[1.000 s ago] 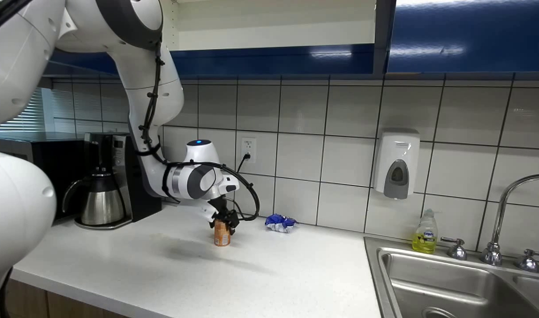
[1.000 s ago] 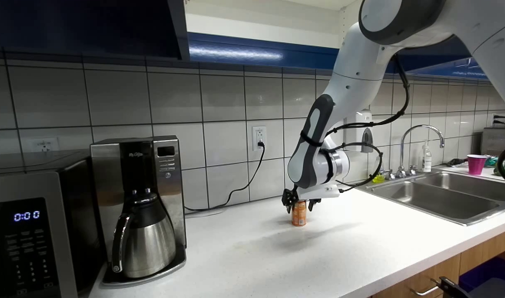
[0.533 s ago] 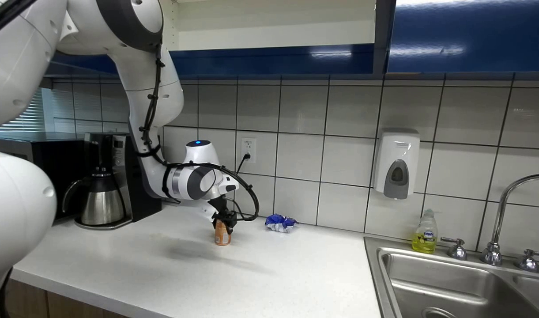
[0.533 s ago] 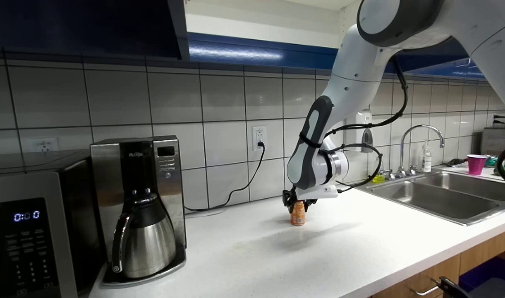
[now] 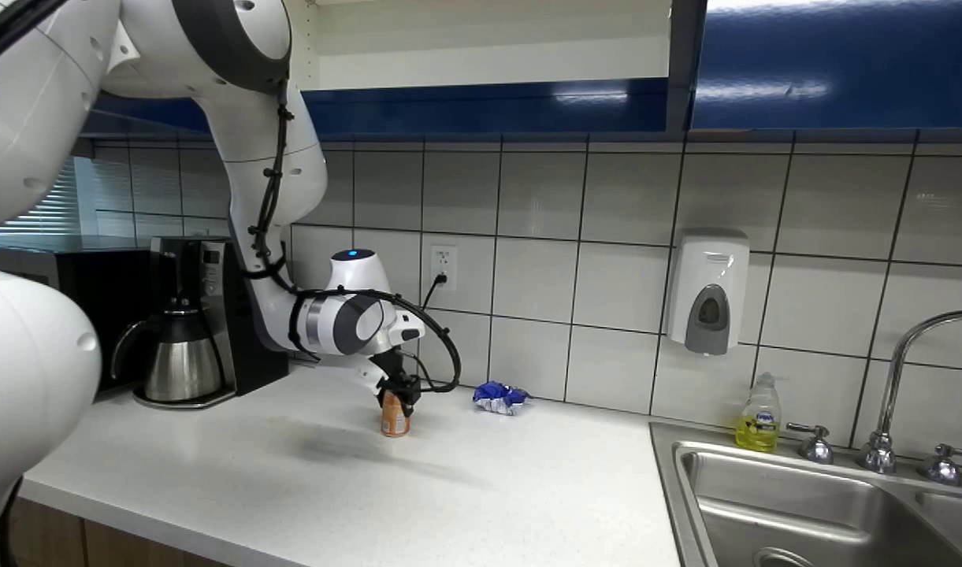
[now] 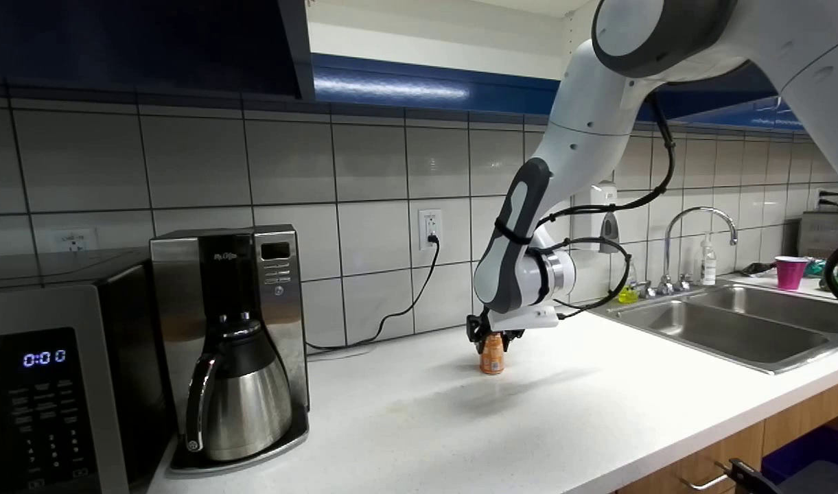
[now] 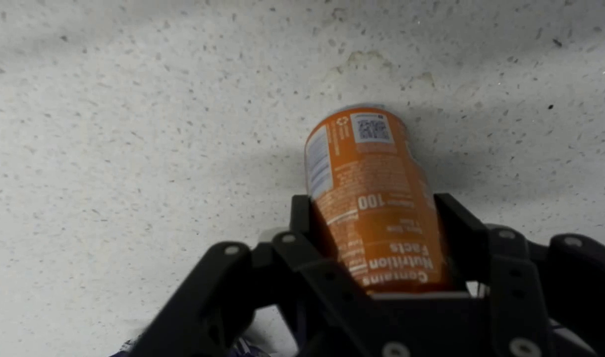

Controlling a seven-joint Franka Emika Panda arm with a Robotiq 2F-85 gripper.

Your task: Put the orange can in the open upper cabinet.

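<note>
The orange can (image 7: 374,198) shows large in the wrist view, its printed side facing the camera and its upper end down among the black fingers. My gripper (image 7: 371,210) is shut on it, one finger (image 7: 301,218) against each side. In both exterior views the can (image 5: 395,422) (image 6: 492,359) stands at the countertop, leaning slightly, with the gripper (image 5: 396,403) over its upper part. Its base still touches the counter. Above the tiles is the open upper cabinet (image 5: 488,47) (image 6: 432,34), with a cream interior and a blue lower edge.
A crumpled blue wrapper (image 5: 500,398) lies near the wall behind the can. The coffee maker (image 6: 230,343) and microwave (image 6: 55,370) stand on the counter. Beyond the counter are the sink (image 5: 780,488) and soap bottle (image 5: 759,417). A wall dispenser (image 5: 709,291) hangs above.
The jaws were apart around the can a second ago and have since closed on it. The can has tipped slightly and shifted a little with the gripper, leftward in both exterior views.
</note>
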